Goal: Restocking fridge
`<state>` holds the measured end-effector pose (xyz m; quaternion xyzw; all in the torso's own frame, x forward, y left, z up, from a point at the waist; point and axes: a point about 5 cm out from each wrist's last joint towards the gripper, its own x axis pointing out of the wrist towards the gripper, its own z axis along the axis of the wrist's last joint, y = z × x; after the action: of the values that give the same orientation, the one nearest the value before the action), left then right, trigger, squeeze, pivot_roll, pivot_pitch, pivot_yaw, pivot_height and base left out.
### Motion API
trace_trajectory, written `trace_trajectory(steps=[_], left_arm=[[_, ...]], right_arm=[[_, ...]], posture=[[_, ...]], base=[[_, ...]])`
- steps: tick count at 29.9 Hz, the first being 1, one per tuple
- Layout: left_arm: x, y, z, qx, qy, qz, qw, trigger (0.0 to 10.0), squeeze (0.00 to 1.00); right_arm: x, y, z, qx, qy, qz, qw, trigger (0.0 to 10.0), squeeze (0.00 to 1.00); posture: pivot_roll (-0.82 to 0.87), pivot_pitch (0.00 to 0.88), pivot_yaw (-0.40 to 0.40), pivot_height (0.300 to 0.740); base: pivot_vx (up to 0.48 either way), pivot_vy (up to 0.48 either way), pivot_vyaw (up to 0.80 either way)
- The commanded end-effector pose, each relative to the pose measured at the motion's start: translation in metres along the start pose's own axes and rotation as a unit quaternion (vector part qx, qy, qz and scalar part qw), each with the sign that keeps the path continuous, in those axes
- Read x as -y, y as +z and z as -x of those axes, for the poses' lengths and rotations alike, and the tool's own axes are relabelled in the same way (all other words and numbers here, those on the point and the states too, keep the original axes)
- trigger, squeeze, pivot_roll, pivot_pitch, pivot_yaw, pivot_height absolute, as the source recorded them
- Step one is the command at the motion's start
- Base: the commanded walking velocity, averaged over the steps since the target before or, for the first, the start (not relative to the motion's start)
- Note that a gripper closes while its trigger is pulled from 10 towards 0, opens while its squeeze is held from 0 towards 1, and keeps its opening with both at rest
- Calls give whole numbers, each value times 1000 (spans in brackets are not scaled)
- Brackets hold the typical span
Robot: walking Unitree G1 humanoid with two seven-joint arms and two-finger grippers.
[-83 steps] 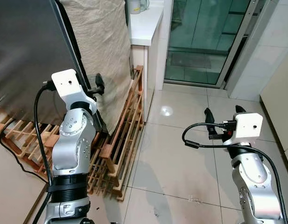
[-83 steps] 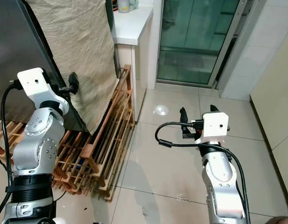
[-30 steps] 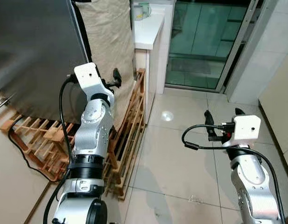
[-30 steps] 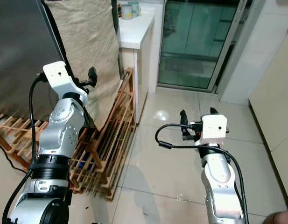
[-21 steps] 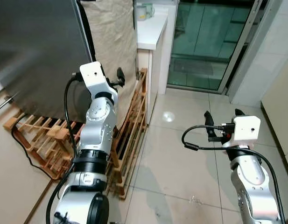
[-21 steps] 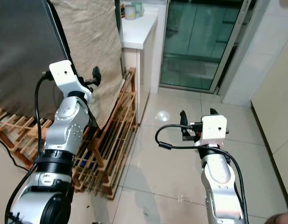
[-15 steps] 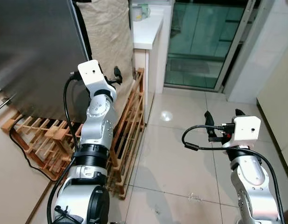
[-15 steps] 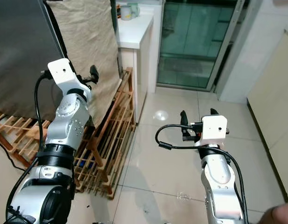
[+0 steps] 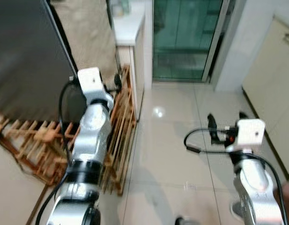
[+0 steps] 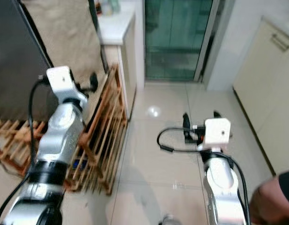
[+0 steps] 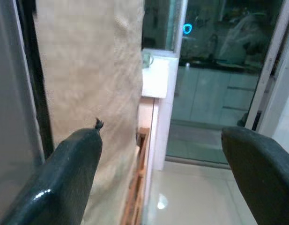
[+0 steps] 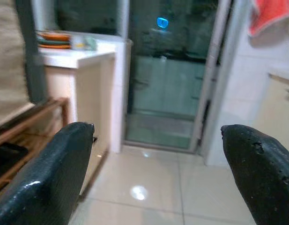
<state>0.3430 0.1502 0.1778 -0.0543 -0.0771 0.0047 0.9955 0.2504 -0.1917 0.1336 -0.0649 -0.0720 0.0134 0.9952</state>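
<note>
Nearest: right gripper (image 9: 225, 123) over bare floor tiles (image 9: 172, 150), fingers spread wide, holding nothing. Left gripper (image 11: 158, 173) likewise spread and empty, just beside wooden rack (image 9: 121, 122) and cloth-draped fridge (image 9: 27, 61). Beyond: white counter (image 10: 114, 23), glass door (image 10: 177, 37). Best approached squarely, arms clear of rack. No legible writing.
</note>
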Motion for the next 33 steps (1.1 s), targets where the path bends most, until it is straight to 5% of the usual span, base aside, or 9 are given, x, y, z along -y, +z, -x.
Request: trace_trajectory(steps=[1, 5, 7, 13, 24, 33], left_arm=[[1, 9, 2, 17, -24, -16, 999, 10000, 0], [-7, 3, 11, 25, -10, -107, 994, 10000, 0], [-10, 1, 10, 18, 5, -111, 994, 10000, 0], [-19, -2, 11, -4, 29, -102, 994, 10000, 0], [-4, 1, 11, 6, 7, -104, 995, 10000, 0], [8, 7, 8, 18, -16, -74, 997, 10000, 0]], right_arm=[[-3, 7, 0, 13, 14, -3, 1000, 10000, 0], [-16, -9, -4, -28, 74, -16, 997, 10000, 0], [-18, -10, -7, -31, 79, -13, 996, 10000, 0], [-5, -9, -19, -40, 49, -29, 998, 10000, 0], [-8, -11, -18, -38, 46, -33, 998, 10000, 161], [-6, -6, -18, -23, 32, -10, 999, 10000, 129]], posture=[[-141, 0, 83, 740], [-123, 0, 70, 740], [-120, 0, 67, 740], [-112, 0, 64, 740], [-119, 0, 75, 740], [-127, 0, 80, 740]], base=[[0, 0, 0], [0, 0, 0], [0, 0, 0], [0, 0, 321], [0, 0, 374], [63, 86, 133]])
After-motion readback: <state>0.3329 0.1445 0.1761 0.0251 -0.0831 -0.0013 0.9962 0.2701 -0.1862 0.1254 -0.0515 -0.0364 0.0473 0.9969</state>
